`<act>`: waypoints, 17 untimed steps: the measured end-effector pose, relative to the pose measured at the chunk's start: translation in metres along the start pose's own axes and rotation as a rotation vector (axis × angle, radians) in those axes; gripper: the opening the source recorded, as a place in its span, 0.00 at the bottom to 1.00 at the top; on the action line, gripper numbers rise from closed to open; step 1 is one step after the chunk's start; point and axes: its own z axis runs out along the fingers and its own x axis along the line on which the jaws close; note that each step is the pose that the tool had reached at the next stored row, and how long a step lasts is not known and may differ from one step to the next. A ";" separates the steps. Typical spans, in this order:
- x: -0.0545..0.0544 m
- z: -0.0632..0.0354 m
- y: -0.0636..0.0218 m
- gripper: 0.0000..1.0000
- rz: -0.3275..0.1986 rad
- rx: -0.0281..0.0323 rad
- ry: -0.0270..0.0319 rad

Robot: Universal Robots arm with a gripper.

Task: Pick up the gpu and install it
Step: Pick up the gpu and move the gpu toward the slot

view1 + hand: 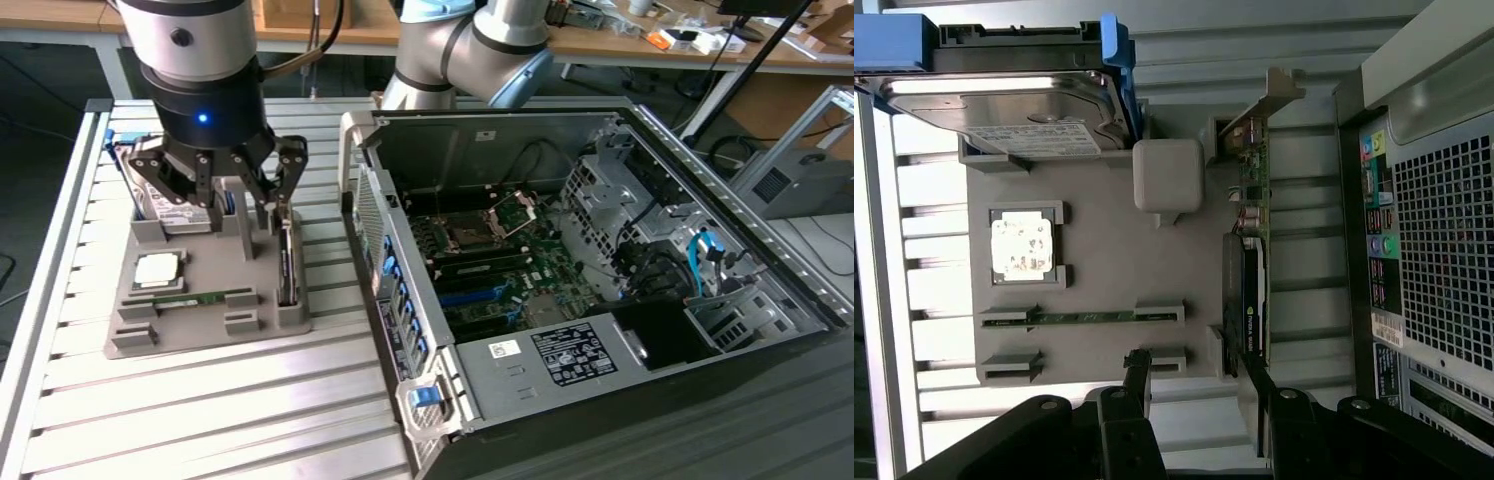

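The gpu (pixel 284 262), a thin dark card with a silver metal bracket at 1 end, is standing on edge in the grey plastic holder tray (pixel 200 330). It is sitting along the tray side nearest the open black computer case (pixel 601 130), on the ribbed aluminium tabletop (pixel 200 420). The black jaws are hanging wide open above the tray, gripping nothing, with 1 finger close to the card and the other nearer the silver boxy hard drive (pixel 1004 110).

Slatted table (pixel 200 420): grey tray (pixel 274 325), computer case (pixel 467 150)
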 end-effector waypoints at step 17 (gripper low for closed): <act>-0.001 0.0052 -0.0002 0.48 0.000 0.0000 0.0001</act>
